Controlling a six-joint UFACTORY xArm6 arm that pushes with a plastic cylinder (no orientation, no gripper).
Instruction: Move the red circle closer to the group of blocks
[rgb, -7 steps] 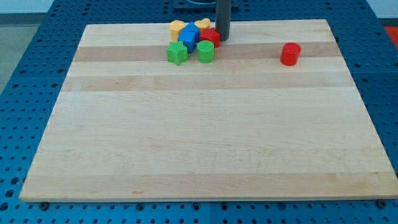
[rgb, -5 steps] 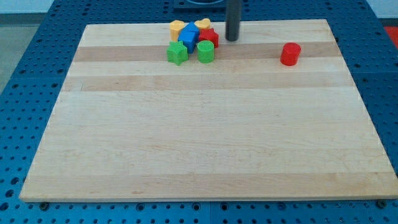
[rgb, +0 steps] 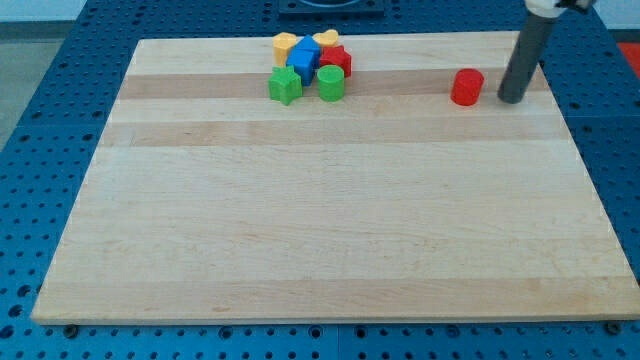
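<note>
Red circle sits unmoved at upper right of the wooden worktop, while the tool, a jawless rod, has crossed from the block group; its tip now stands just right of the circle, positioned for a leftward push.

— What can't you make out?
— The rod runs off the view's top. Far to its left, the yellow blocks and red block sit partly behind other blocks; shapes unclear.
</note>
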